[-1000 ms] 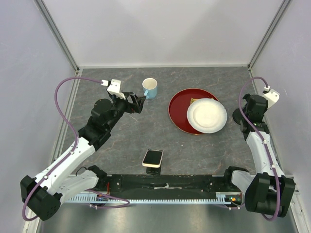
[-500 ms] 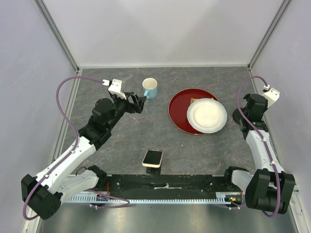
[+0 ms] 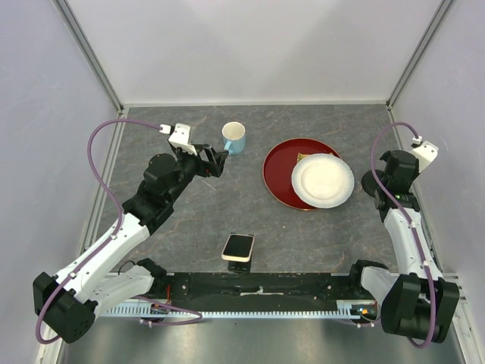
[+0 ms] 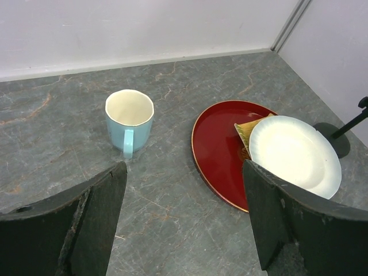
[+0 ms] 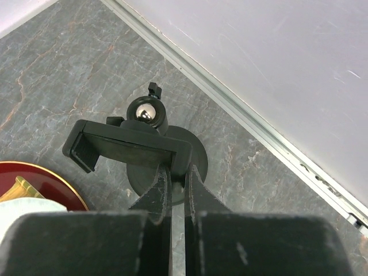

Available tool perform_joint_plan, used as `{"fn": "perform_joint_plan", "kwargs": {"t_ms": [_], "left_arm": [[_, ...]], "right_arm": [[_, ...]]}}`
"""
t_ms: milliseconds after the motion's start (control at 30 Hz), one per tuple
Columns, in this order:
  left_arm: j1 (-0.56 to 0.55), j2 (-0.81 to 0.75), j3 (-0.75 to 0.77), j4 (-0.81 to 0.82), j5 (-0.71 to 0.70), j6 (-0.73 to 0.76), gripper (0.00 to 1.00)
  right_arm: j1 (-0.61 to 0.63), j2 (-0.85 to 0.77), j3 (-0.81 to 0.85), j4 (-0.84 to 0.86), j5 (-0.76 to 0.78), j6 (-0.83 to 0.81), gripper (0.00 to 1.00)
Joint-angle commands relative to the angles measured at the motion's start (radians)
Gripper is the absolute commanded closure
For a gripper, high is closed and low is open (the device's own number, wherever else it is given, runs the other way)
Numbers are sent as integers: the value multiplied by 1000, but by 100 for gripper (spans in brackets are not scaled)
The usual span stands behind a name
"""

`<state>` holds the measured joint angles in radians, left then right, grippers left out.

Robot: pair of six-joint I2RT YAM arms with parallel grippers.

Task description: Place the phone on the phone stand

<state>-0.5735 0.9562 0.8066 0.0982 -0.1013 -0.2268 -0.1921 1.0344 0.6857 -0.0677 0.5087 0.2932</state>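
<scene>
Blue mug [image 4: 129, 119] near red plate [image 4: 215, 144] (white plate [image 4: 293, 152] overlapping it).

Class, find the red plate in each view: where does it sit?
Top external: red plate, right of centre.
Left wrist: red plate, centre-right.
Right wrist: red plate, bottom-left corner.
Shared landmark: the white plate lying on it.

left claw [image 4: 184, 175] spread, right claw [image 5: 177, 173] closed
</scene>
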Motion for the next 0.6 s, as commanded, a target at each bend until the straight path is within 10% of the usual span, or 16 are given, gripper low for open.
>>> {"fn": "perform_joint_plan", "kwargs": {"t_ms": [0,567], "left_arm": [[4,-2,39,11,11,-31,13],[8,10,39,9,15,-36,14]], "right_arm": [[-1,-95,11,71,28,11,100],[0,-220,21,0,-1,11,100]]}}
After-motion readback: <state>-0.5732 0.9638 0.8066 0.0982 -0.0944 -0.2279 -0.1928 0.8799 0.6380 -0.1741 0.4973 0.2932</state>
